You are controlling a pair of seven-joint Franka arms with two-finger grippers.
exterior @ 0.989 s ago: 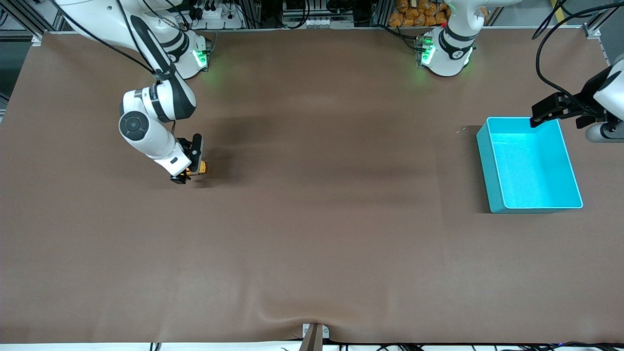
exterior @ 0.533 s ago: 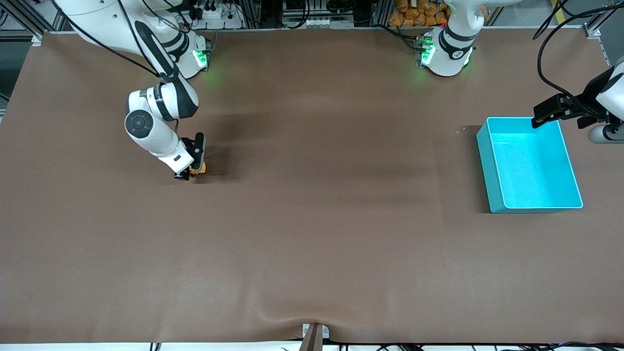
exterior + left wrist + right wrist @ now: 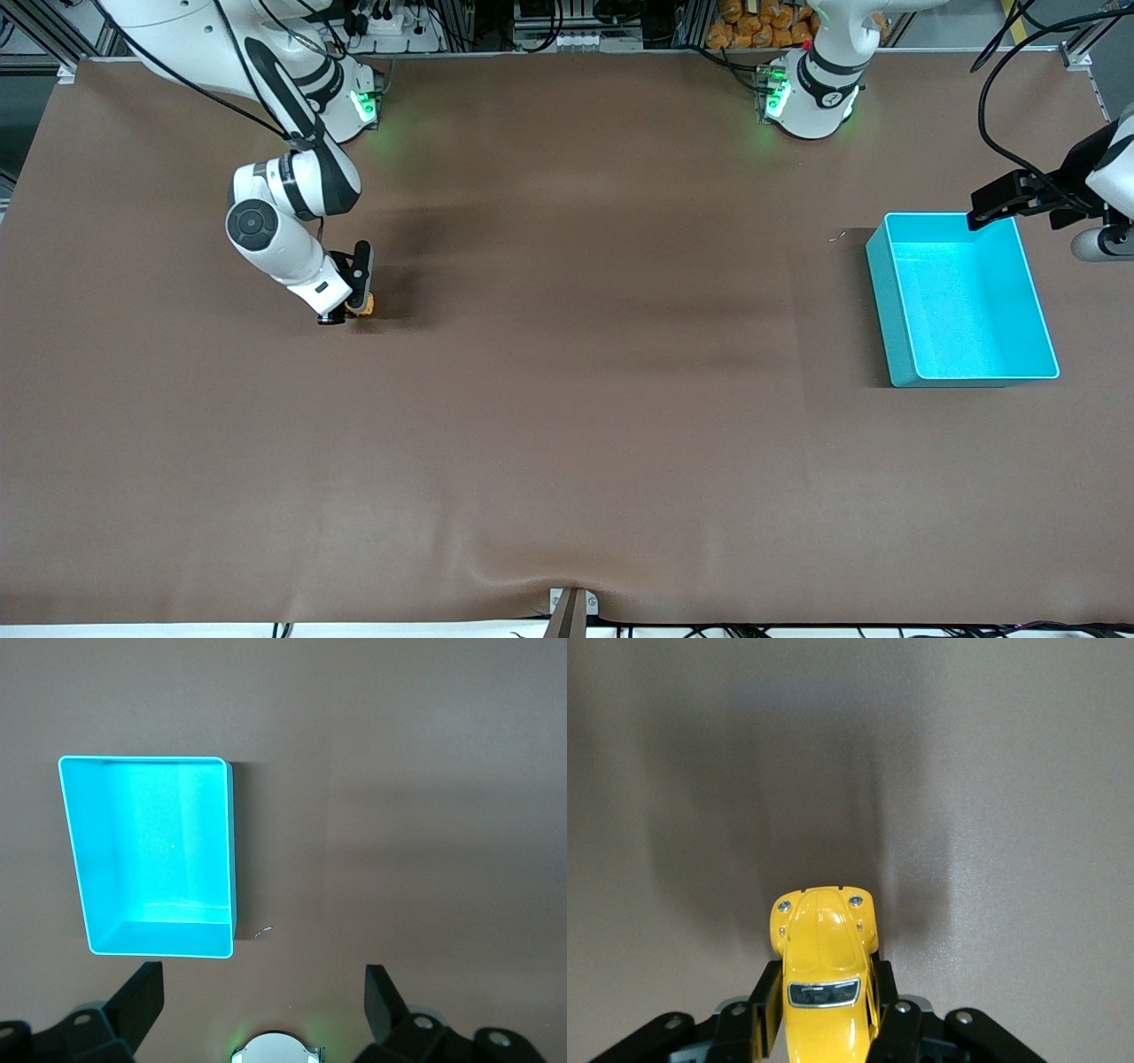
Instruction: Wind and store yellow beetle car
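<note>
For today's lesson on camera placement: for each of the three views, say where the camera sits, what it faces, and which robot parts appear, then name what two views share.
Front view: high across the table, facing both arms; right gripper shut on the yellow beetle car, left gripper open over the cyan bin.
Left wrist view: looks down on the bin; its own fingertips show.
Right wrist view: looks along the clamped car; fingers show.
Shared: front and right wrist views show the car.

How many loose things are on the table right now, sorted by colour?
Yellow: 1, the beetle car, gripped by the right pincer
Cyan: 1, the bin
Total: 2
</note>
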